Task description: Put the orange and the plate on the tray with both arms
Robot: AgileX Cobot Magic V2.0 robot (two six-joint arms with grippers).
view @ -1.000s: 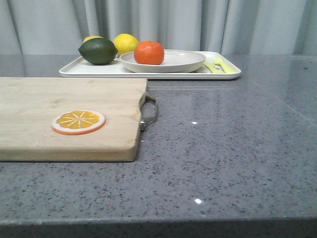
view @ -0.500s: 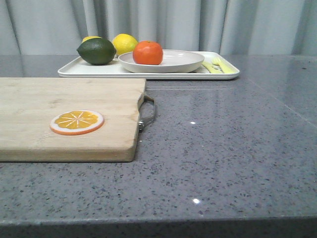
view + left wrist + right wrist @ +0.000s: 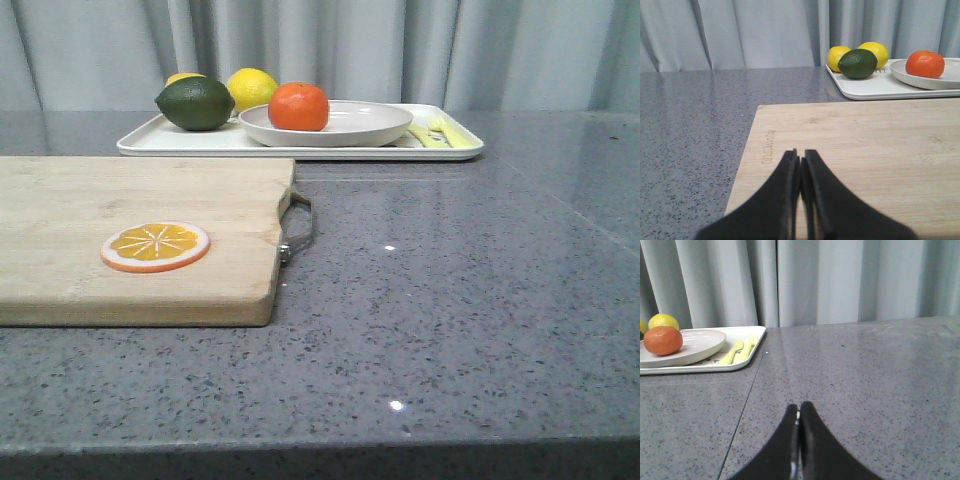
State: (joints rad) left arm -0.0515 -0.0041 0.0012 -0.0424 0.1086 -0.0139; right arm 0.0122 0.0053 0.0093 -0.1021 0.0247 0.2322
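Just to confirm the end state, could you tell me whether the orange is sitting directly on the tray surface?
No, the orange rests in the plate, which itself sits on the tray.

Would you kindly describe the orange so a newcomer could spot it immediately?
Look to the white tray at the far edge of the table. On it sits a shallow off-white plate, and the orange rests on the plate's left side. Unlike the lemon and dark green lime beside it, it is orange-red.

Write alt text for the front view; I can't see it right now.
The orange sits on the plate, which rests on the tray at the table's far side beside a lime and lemon. Nearer, an orange slice lies on a cutting board.
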